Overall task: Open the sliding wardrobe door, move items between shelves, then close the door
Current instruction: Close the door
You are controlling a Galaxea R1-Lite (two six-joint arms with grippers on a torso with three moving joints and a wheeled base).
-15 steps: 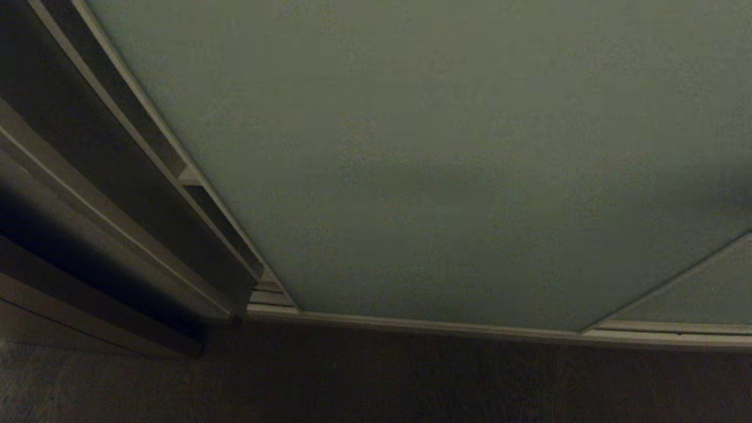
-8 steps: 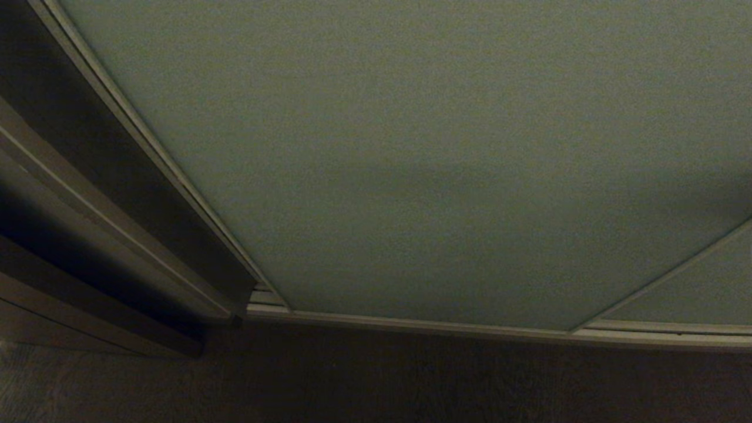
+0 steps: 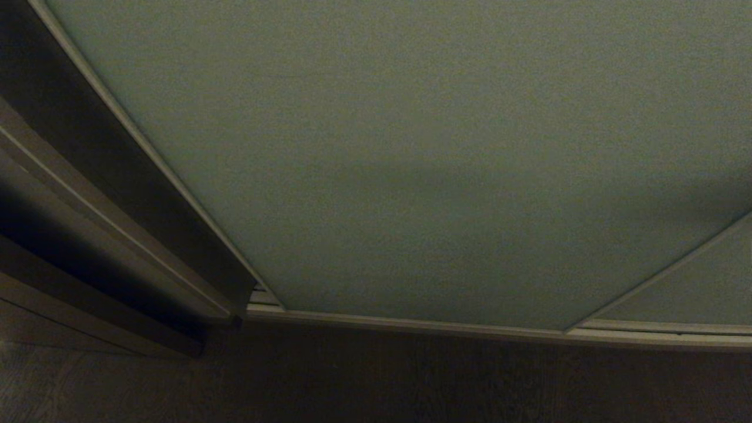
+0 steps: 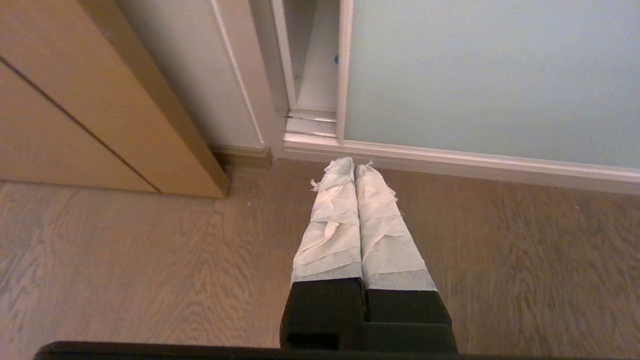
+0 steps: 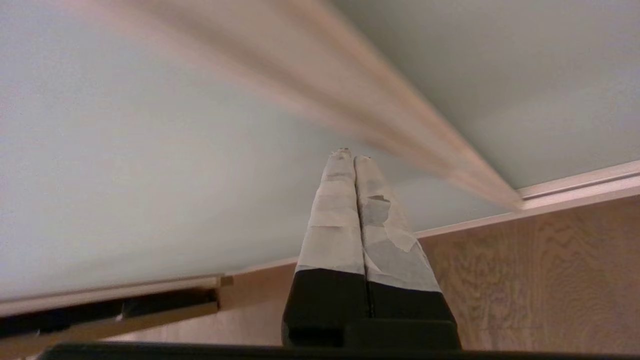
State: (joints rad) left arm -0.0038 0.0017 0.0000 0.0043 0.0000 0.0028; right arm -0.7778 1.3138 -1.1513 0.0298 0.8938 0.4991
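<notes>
The big green door stands in front, nearly shut, and looks stiff, smooth and slippery, so the right claw, pinched shut and empty, should push its thin frame edge.

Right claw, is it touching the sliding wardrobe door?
Cannot tell. In the right wrist view the shut right claw points at the sliding wardrobe door, but blur hides any contact or gap.

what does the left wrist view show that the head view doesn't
Only the left wrist view shows the left gripper, its taped fingers pressed together, hanging over the floor, and a narrow gap beside the door's edge. Only the head view shows the seam where the second door overlaps on the right. Both show the pale green sliding door, the bottom track, the wood floor and the brown side panel.
</notes>
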